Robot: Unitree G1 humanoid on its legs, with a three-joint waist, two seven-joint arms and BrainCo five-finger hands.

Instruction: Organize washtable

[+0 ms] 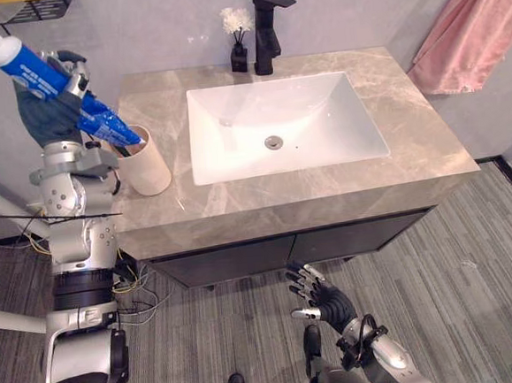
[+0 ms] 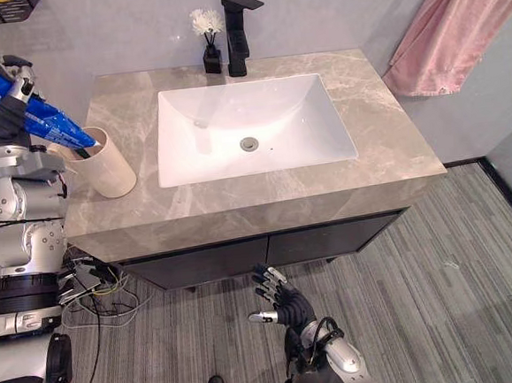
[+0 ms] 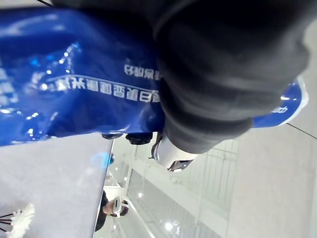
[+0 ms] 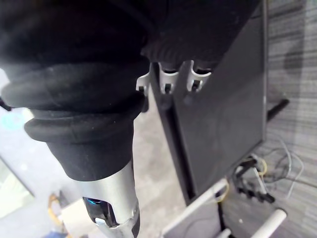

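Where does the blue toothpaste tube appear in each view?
Left eye view: upper left, toothpaste tube in the left hand, tail at the cup's mouth.
Right eye view: far upper left, same pose.
Left wrist view: close up, beside the hand's cover.
Right wrist view: too small to tell.
Shared landmark: the cup.

I see the blue toothpaste tube (image 1: pixel 35 71) tilted cap-up in my left hand (image 1: pixel 46 115), tail end at the mouth of the beige cup (image 1: pixel 148 169).

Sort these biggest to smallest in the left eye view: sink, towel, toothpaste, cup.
1. sink
2. towel
3. toothpaste
4. cup
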